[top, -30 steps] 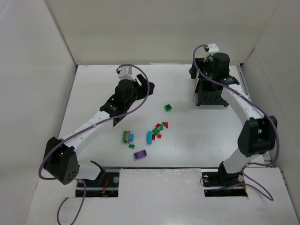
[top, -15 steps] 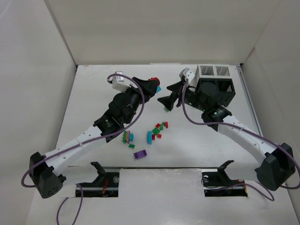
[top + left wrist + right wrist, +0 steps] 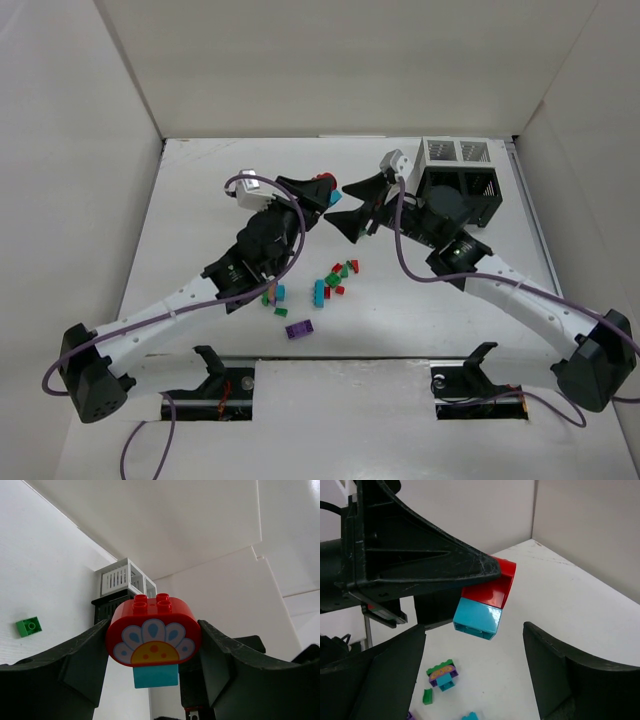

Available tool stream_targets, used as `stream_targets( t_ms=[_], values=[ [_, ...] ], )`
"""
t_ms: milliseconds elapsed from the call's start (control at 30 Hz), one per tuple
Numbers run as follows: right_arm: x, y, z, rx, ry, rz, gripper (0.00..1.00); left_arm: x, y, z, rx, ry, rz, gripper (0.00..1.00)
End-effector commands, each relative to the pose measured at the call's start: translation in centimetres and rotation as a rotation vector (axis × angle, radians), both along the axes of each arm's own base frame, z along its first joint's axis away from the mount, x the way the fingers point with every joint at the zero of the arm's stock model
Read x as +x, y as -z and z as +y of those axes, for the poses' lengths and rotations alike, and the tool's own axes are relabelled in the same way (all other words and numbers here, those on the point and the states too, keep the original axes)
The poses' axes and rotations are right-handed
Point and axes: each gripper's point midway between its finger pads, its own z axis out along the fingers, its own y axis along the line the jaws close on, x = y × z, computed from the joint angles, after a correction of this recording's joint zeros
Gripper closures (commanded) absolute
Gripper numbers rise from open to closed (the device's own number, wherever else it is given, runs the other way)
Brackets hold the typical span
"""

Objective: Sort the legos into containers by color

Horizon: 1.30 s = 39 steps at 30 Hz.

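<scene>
Left gripper is closed on a red brick, one finger pressing each of its rounded ends, and holds it up above the table. Below this red brick, on the side away from the studs, a smaller teal brick is plugged on, so the two hang together as one piece just past the fingertips.

The red brick is glossy, with four studs on top and a printed fan of white and blue petals around a yellow centre with red dots. The teal brick is plain and square, and hollow at its free end.

Right gripper faces them with its jaws spread wide and nothing in them. The teal brick sits just in front of its opening, and I cannot tell whether anything touches it yet. Behind the right gripper, well apart from the bricks, stand the containers, two white and two black. More legos lie on the table below both grippers.

I judge the risk is in the separating. If the right fingers close askew or pull sideways, the red brick may twist out of the left grip, because its ends are curved and smooth. Then the pair would fall among the others. If the two go into one bin unsplit, the colours are mixed.
</scene>
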Motion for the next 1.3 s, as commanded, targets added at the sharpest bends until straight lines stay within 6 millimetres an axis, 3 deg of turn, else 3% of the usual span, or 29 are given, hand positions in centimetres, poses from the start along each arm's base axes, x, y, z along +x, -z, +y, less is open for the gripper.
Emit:
stream_targets(
  t_ms=[0, 100, 233, 367, 567, 767, 800, 833, 900, 1000, 1133, 1267],
  values=[
    [0.1, -3.3, 0.2, 0.075, 0.012, -0.058, 0.17, -0.7, -3.1, 0.8, -0.105, -0.030, -0.060, 0.73],
    [0.6, -3.4, 0.5, 0.083, 0.018, -0.039, 0.21, -0.7, -2.2, 0.5, -0.089, -0.031, -0.047, 0.74],
    [1.1, -3.1, 0.8, 0.084, 0.025, -0.019, 0.35, -1.0, -2.4, 0.2, -0.097, -0.022, -0.052, 0.74],
    [1.6, -3.4, 0.8, 0.093, 0.044, -0.024, 0.40, -1.0, -1.2, 0.1, -0.105, -0.032, -0.032, 0.74],
    [1.5, -3.3, 1.1, 0.100, 0.031, -0.009, 0.53, -0.8, -1.1, 0.1, -0.107, -0.041, -0.033, 0.76],
    [1.3, -2.7, 1.2, 0.096, 0.021, 0.006, 0.77, -0.8, -1.1, 0.3, -0.107, -0.050, -0.032, 0.76],
    [1.1, -3.2, 1.0, 0.107, 0.019, 0.006, 0.81, -0.7, -1.4, 0.8, -0.104, -0.070, -0.040, 0.76],
    [1.1, -2.6, 1.0, 0.099, 0.019, 0.015, 0.93, -0.5, -1.3, 1.3, -0.091, -0.100, -0.042, 0.76],
    [0.7, -1.7, 1.0, 0.087, 0.005, 0.025, 0.99, -0.2, -1.2, 2.0, -0.075, -0.144, -0.044, 0.76],
    [0.7, -0.3, -0.3, 0.060, 0.023, 0.053, 1.00, 0.1, -1.7, 3.2, -0.055, -0.212, -0.041, 0.76],
    [0.9, 1.6, -2.7, 0.033, 0.075, 0.102, 1.00, 2.3, -0.5, 5.1, 0.014, -0.267, -0.003, 0.77],
    [-0.2, 1.6, -4.7, 0.038, 0.103, 0.097, 1.00, 4.5, 0.1, 7.9, 0.048, -0.326, 0.013, 0.78]
  ],
)
